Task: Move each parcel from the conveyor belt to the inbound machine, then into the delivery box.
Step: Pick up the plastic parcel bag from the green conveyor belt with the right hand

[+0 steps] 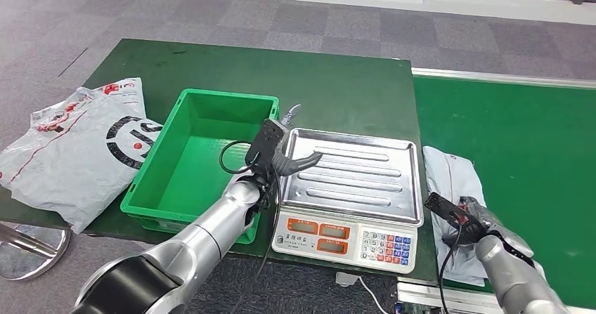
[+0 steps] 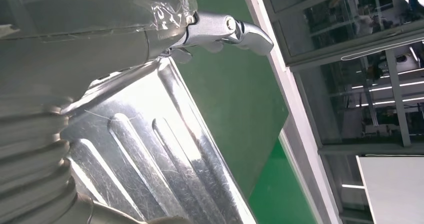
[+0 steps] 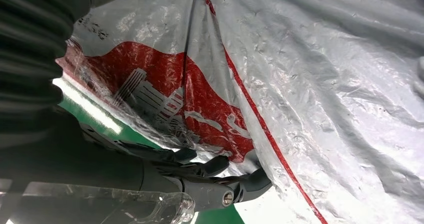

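A: Nearest, at five o'clock?
B: The right hand (image 1: 472, 216) grips the grey parcel (image 1: 450, 180) on the green conveyor belt (image 1: 534, 159).
A: Farther in?
B: The left hand (image 1: 284, 152), fingers apart, holds nothing over the scale (image 1: 351, 187); the green box (image 1: 204, 117) lies at ten o'clock.

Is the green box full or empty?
Empty. The head view shows the green plastic box with its bare floor and nothing inside; both grey parcels lie outside it.

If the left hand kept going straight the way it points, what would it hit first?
Probably nothing soon: the left hand points past the corner of the scale tray, over the dark green table. Height is hard to judge.
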Motion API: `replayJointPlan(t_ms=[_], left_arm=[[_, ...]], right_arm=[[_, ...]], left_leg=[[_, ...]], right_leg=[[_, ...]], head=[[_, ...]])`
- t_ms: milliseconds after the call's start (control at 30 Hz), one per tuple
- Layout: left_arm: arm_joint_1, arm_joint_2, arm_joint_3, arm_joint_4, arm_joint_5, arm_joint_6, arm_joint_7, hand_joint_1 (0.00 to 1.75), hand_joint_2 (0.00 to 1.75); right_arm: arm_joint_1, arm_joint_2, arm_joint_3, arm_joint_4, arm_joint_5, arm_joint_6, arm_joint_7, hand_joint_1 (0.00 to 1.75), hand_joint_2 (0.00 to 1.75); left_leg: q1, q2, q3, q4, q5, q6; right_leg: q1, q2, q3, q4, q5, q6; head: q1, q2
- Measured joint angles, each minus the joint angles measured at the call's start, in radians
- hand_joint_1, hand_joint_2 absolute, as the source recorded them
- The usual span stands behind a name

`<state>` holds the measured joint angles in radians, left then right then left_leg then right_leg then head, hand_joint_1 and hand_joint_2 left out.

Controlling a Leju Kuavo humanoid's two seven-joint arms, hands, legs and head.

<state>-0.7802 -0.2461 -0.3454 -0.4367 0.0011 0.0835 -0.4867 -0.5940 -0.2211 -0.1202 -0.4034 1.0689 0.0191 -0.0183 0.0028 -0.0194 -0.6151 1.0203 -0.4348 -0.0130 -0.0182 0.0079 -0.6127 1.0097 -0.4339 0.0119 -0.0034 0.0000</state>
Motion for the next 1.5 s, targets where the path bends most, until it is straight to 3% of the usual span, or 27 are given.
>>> replayJointPlan(t_ms=[100,233,533,800,1167,1500], left_arm=[[0.000,0.001,0.000,0.000,0.000,0.000,0.000,0.00,1.75],[0.000,0.002,0.000,0.000,0.000,0.000,-0.003,0.00,1.75],[0.012,0.016,0.002,-0.018,0.005,0.000,-0.013,0.00,1.75],[0.022,0.030,0.004,-0.050,-0.006,0.004,-0.009,0.00,1.75],[0.022,0.035,0.022,-0.055,-0.012,-0.008,-0.023,0.00,1.75],[0.034,0.042,0.027,-0.055,0.001,-0.001,-0.050,0.00,1.75]], right_arm=[[-0.002,-0.001,0.000,0.004,0.000,0.000,0.000,0.04,1.75],[-0.005,-0.001,0.001,0.009,-0.003,0.013,-0.005,1.75,1.75],[-0.036,-0.001,0.029,0.023,-0.069,0.064,-0.042,1.75,1.75],[-0.010,0.006,0.051,-0.015,-0.164,-0.187,-0.102,1.75,1.75],[0.053,0.006,0.054,-0.248,-0.269,-0.390,-0.147,1.75,1.75],[0.212,-0.009,0.054,-0.679,-0.359,-0.496,-0.168,1.75,1.75]], left_leg=[[0.000,0.000,0.000,0.000,0.000,0.000],[0.000,-0.001,0.000,0.000,0.000,0.000],[0.000,0.000,0.000,0.001,0.000,0.000],[0.000,-0.001,-0.002,0.001,0.000,0.000],[0.000,-0.001,-0.003,0.001,0.000,0.000],[0.000,-0.002,-0.004,0.000,-0.001,0.000]], right_leg=[[0.000,-0.001,0.000,0.000,0.000,0.000],[0.000,-0.001,0.001,0.000,0.000,0.001],[0.000,-0.001,0.001,0.000,0.000,0.001],[0.000,-0.001,0.000,0.000,0.000,0.001],[0.000,-0.001,-0.003,0.000,0.000,0.001],[0.000,-0.001,-0.004,0.000,-0.002,0.002]], head=[[0.000,0.000],[0.000,0.000],[0.000,0.000],[0.000,0.000],[0.000,0.000],[0.000,0.000]])
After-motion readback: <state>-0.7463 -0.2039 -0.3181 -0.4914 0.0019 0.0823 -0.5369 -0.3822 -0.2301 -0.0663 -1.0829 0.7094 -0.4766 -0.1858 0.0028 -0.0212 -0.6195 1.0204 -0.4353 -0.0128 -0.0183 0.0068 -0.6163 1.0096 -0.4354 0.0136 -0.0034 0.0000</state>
